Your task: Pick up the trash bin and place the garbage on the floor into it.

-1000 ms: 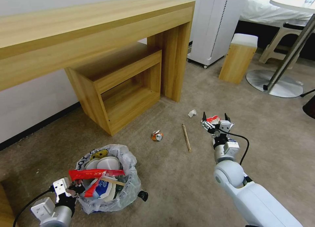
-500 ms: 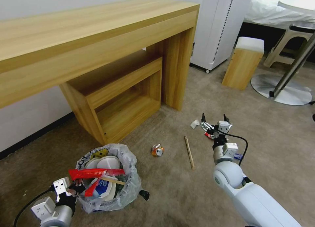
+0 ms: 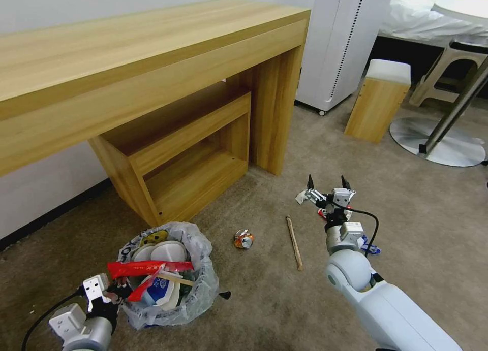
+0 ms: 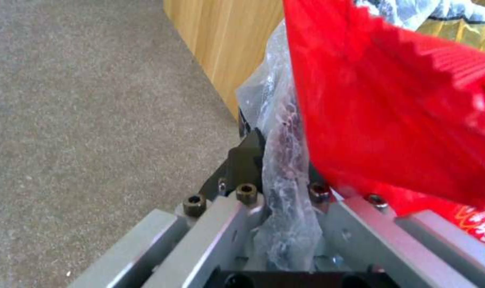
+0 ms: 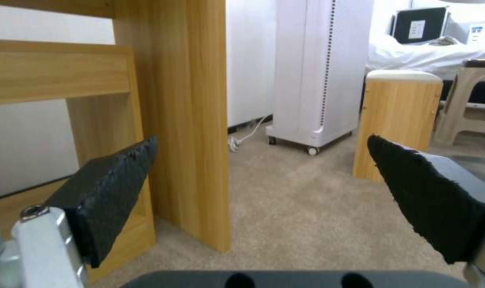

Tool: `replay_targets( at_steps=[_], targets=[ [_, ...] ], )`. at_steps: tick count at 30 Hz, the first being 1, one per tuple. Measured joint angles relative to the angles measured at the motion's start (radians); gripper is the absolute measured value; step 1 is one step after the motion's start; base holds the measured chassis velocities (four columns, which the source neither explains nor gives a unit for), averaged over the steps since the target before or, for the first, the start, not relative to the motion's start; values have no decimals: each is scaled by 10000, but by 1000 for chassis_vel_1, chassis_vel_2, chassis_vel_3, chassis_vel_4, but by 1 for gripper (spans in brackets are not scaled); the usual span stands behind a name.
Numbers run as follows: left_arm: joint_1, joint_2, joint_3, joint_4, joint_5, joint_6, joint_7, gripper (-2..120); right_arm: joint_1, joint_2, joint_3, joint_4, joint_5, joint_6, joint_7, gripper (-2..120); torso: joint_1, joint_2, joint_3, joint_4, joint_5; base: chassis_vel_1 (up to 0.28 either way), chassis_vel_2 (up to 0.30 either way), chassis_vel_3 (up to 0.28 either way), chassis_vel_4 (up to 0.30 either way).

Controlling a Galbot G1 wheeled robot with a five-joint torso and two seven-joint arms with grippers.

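the fingers (image 5: 114, 192) of the right gripper (image 3: 326, 182) are spread wide apart with nothing between them, and they are held low over the floor (image 3: 417, 224), pointing toward the leg of the wooden bench (image 3: 152, 51). a crumpled paper (image 3: 301, 197) is seen on the carpet just beside the gripper's left fingertip, and a red scrap (image 3: 322, 214) is partly hidden under the wrist. a small blue piece (image 3: 370, 248) lies on the floor next to the right forearm. a wooden stick (image 3: 294, 235) is laid on the carpet between the right arm and a crushed can (image 3: 243, 239), which rests near the trash bin (image 3: 195, 249). the trash bin is placed on the floor at the lower left of the head view, in front of the low shelf unit (image 3: 188, 153) under the bench, and it is filled with a red wrapper (image 3: 147, 267), white slippers (image 3: 165, 250) and a blue-white carton (image 3: 160, 290). the left gripper (image 3: 109, 292) is set against the bin's near rim; in the left wrist view its fingers (image 4: 248, 160) are clamped on the crinkly bag liner (image 4: 285, 188) at the rim, with the red wrapper hanging just beside them. a white cabinet on wheels (image 3: 345, 41) and a small wooden stool (image 3: 378, 104) are seen farther back on the carpet, well apart from the litter.
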Motion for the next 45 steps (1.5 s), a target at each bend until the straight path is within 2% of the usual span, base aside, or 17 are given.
replay_targets(
  at_steps=[16, 24, 26, 27, 29, 31, 34, 38, 41, 45],
  targets=[
    [-4, 155, 15, 0, -123, 54, -9, 1, 200, -6, -360, 25, 276, -129, -84, 100, 0, 0, 1, 0, 1, 0, 0, 0, 0],
    [28, 44, 50, 15, -37, 26, 0, 1, 636, -203, -1018, 262, 1976, -1083, 248, 100, 0, 0, 1, 0, 0, 0, 0, 0, 0],
    [18, -41, 71, 37, 22, -12, 25, 1, 920, -96, -1422, 221, 3094, -1829, 740, 100, 0, 0, 1, 0, 1, 0, 0, 0, 0],
    [18, -41, 71, 37, 22, -12, 25, 1, 920, -96, -1422, 221, 3094, -1829, 740, 100, 0, 0, 1, 0, 1, 0, 0, 0, 0],
    [5, -78, 71, 71, 51, -33, 32, 1, 1104, 91, -1693, 119, 3840, -2432, 1030, 100, 0, 0, 1, 0, -3, 0, 0, 0, 0],
    [-1, -92, 72, 89, 60, -41, 36, 1, 1197, 218, -1831, -27, 4075, -2615, 1193, 100, 0, 0, 1, 0, -1, 0, 0, 0, 0],
    [-37, -150, 73, 162, 108, -51, 42, 1, 1507, 934, -2194, -656, 4631, -2991, 1638, 100, 0, 0, 2, 0, 0, 0, 0, 0, 0],
    [-56, -180, 75, 198, 127, -60, 43, 1, 1644, 1319, -2354, -928, 4944, -3297, 1918, 100, 0, 0, 1, 2, -1, 0, 0, 0, 0],
    [-99, -214, 79, 266, 158, -88, 44, 1, 1796, 1883, -2560, -1522, 5262, -3773, 2166, 100, 0, 0, 1, 2, -3, 0, 0, 0, 0],
    [-152, -226, 82, 307, 160, -97, 44, 1, 1870, 2372, -2743, -2210, 5288, -3910, 2330, 100, -1, 0, 2, 0, 0, 0, 0, 0, 0]
  ],
)
